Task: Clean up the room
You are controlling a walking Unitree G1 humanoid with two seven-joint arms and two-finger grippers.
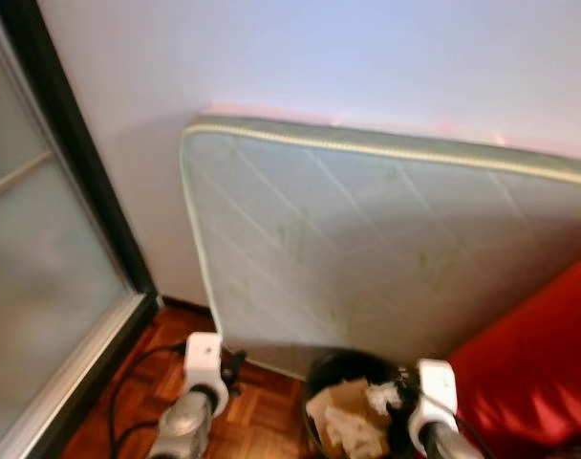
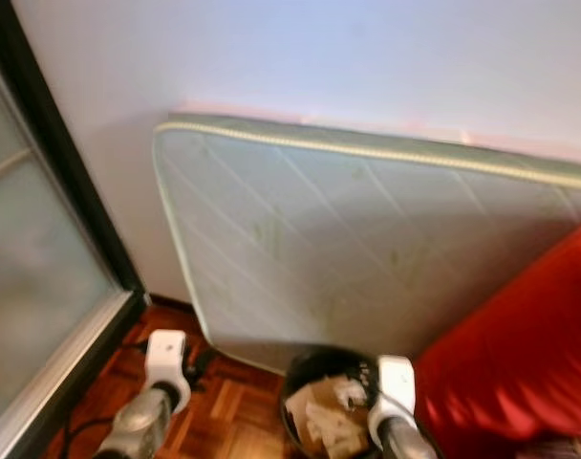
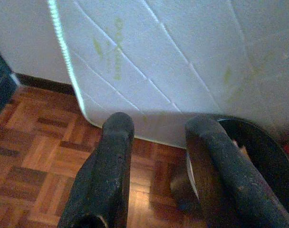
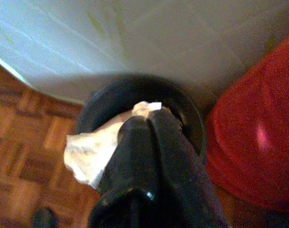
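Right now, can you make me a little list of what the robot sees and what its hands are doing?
Place: wood floor by a white wall
Leaning on wall: mattress
Bin: black bin with paper scraps inside
Right hand: shut on a crumpled tissue, over the bin
Left hand: open, holding nothing
Right of bin: red cushion

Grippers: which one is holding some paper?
The right gripper: its fingers are shut on a crumpled white paper above the black bin. The left gripper is open, holding nothing.
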